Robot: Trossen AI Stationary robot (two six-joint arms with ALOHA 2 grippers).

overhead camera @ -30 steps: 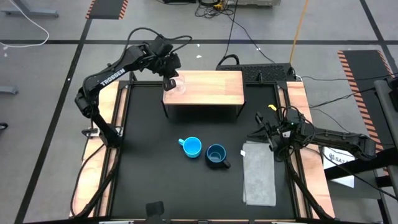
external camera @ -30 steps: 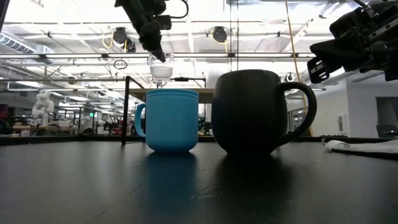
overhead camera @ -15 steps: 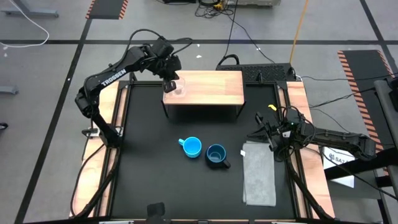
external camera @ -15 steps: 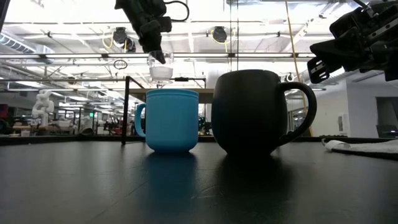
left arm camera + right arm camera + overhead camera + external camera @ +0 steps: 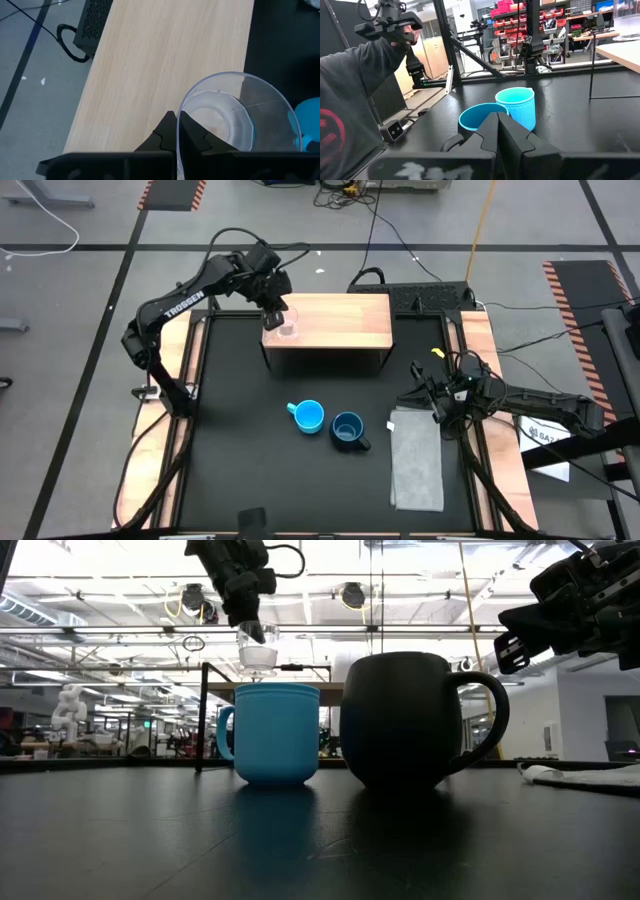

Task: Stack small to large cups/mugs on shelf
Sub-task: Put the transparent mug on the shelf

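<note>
My left gripper (image 5: 274,310) is shut on the tiny clear cup (image 5: 235,117) over the left end of the shelf (image 5: 340,320), a wooden top on a black frame. In the low view the cup (image 5: 258,656) hangs just above the shelf top. The light-blue mug (image 5: 309,416) and the navy mug (image 5: 347,430) stand upright side by side on the black table, nearer the front. My right gripper (image 5: 498,125) is shut and holds nothing; it stays level at the table's right side (image 5: 415,394), pointing toward the two mugs. My left gripper pinches the clear cup between its two fingers at the side of the rim nearest the gripper (image 5: 181,111); whether wall or handle is between them cannot be told. The fingers slant down from the far left. The cup hangs upright below the fingertips (image 5: 256,632), clear of the shelf.
A folded grey cloth (image 5: 416,460) lies on the table's right side, just beside the navy mug. A black box with cables (image 5: 430,295) sits behind the shelf's right end. A person in a grey hooded top (image 5: 350,100) shows beyond the table in the right wrist view.
My left gripper has tipped slightly, and the clear cup has shifted a little toward the shelf's near edge and sunk slightly toward its top.
</note>
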